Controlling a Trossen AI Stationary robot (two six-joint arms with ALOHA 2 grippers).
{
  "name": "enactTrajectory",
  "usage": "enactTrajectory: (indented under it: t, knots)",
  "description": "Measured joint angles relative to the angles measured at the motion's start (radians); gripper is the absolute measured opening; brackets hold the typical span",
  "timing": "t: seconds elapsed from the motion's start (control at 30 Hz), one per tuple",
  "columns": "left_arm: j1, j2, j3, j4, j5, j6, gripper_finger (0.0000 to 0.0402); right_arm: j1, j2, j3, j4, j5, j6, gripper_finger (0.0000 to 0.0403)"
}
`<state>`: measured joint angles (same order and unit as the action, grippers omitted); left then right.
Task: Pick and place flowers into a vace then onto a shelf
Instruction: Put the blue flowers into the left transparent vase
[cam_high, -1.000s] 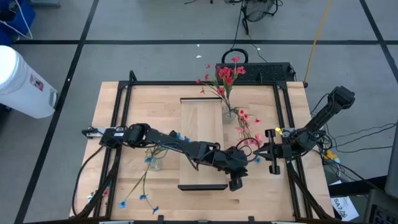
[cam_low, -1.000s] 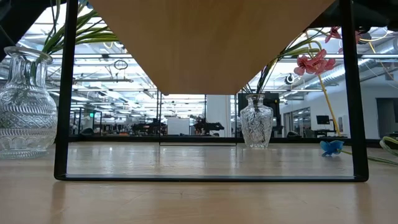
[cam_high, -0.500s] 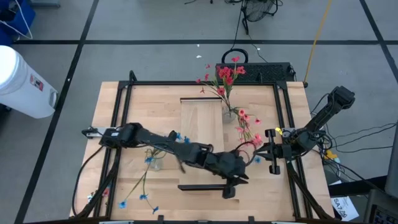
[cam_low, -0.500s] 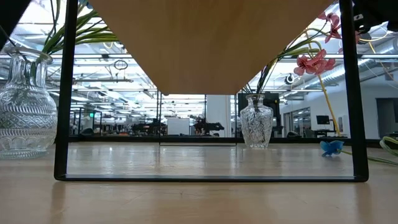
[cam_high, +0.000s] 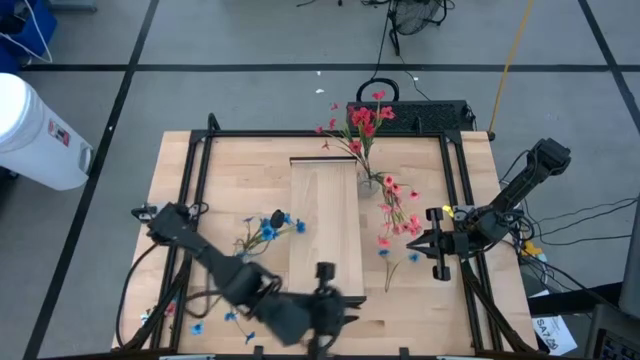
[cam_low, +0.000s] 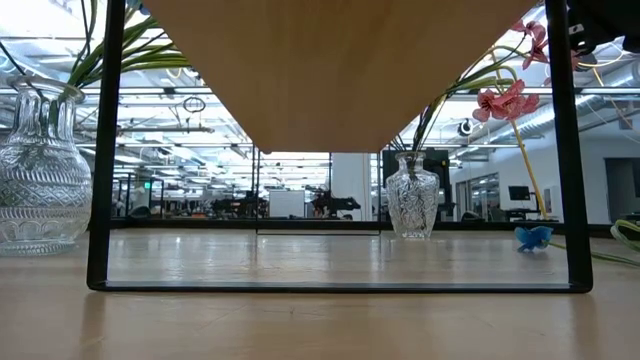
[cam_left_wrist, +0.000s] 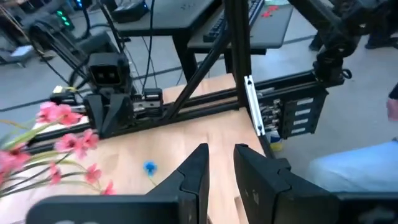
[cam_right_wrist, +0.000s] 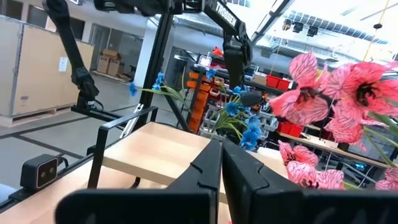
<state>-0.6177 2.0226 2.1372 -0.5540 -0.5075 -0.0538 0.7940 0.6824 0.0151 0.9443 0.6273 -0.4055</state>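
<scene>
Left gripper (cam_high: 322, 300): fingers narrowly parted, empty, near the shelf's (cam_high: 322, 215) front end. Right gripper (cam_high: 415, 241): fingers pressed together, empty, at the table's right side beside red-pink flowers (cam_high: 398, 215) in a vase. Blue flowers (cam_high: 268, 228) stand left of the shelf.

We see the pale underside of the shelf (cam_low: 340, 60) filling the upper middle of the frame, carried by black uprights (cam_low: 104, 150) at left and right. A cut-glass vase (cam_low: 40, 165) stands at the far left edge with green stems rising from it. A smaller vase (cam_low: 412, 200) stands right of centre, its pink flowers (cam_low: 508, 100) arching to the upper right, and a blue blossom (cam_low: 533, 236) lies on the tabletop (cam_low: 320, 320) at lower right.
</scene>
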Motion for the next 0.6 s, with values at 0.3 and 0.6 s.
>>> enactTrajectory:
  t: [0.3,0.6]
  knots:
    - [-0.141,-0.028,0.000,-0.119,-0.240,-0.031,0.0081,0.000,0.000,0.000,-0.008,0.000,0.000,0.0008]
    - [-0.243,-0.034,-0.099,-0.140,-0.371,-0.108,0.0081,0.000,0.000,0.000,-0.008,0.000,0.000,0.0009]
